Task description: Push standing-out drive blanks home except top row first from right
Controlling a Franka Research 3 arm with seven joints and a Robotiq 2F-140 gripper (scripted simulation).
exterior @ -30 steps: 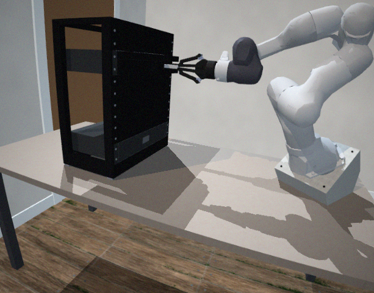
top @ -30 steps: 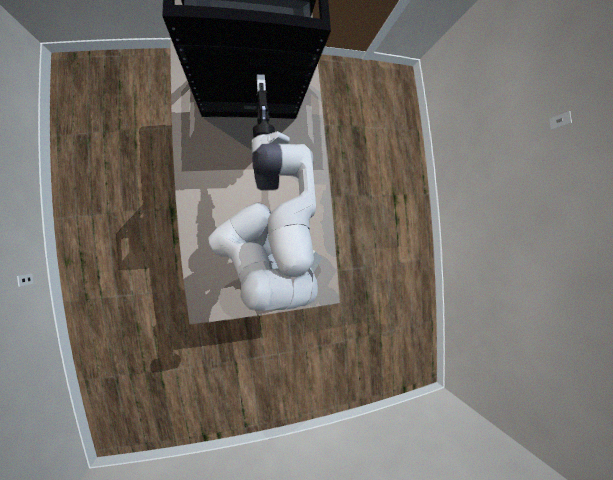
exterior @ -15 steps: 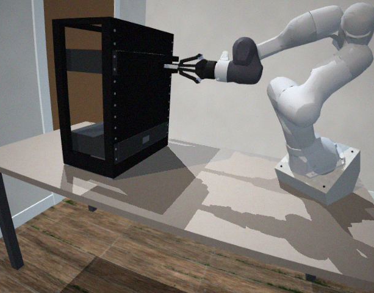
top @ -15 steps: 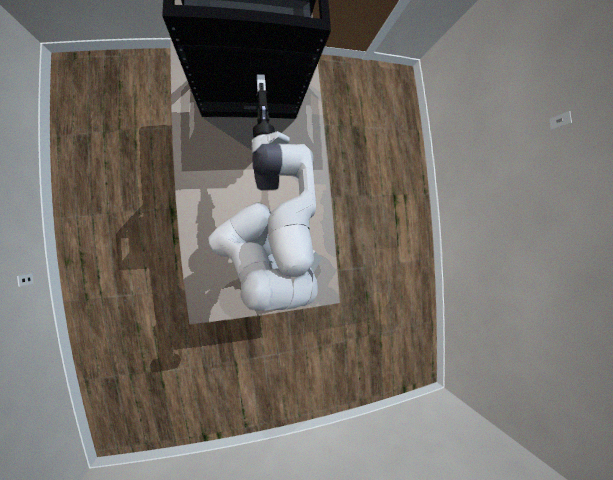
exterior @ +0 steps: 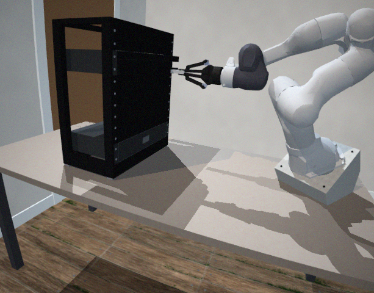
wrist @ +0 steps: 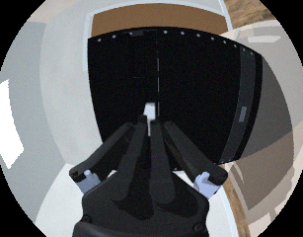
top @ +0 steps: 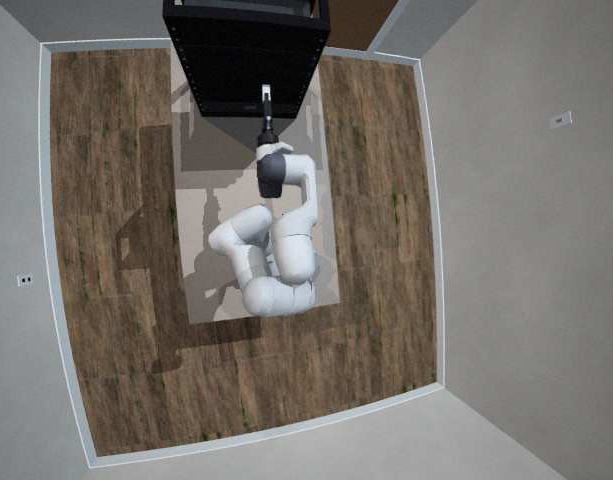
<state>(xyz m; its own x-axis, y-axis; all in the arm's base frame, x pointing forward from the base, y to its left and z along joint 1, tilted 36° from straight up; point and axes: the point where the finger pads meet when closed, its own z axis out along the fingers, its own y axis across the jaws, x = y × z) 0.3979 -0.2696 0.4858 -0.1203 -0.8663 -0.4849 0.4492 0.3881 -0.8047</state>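
Observation:
The black rack (exterior: 117,94) stands on the table with its dark front facing the arm. In the side view one drive blank (exterior: 175,58) sticks out of the front near the top. My gripper (exterior: 178,71) is shut and empty, level with the row just below that blank. Its fingertips point straight at the chassis front and are at or almost touching it. From overhead the gripper (top: 265,93) is right of the middle of the rack (top: 248,47). In the wrist view the closed fingertips (wrist: 150,118) sit against the black front, where I cannot make out single blanks.
A grey unit (exterior: 86,140) sits in the bottom of the rack. The arm's base (exterior: 319,170) stands at the other end of the table. A wall and a brown door are behind the rack.

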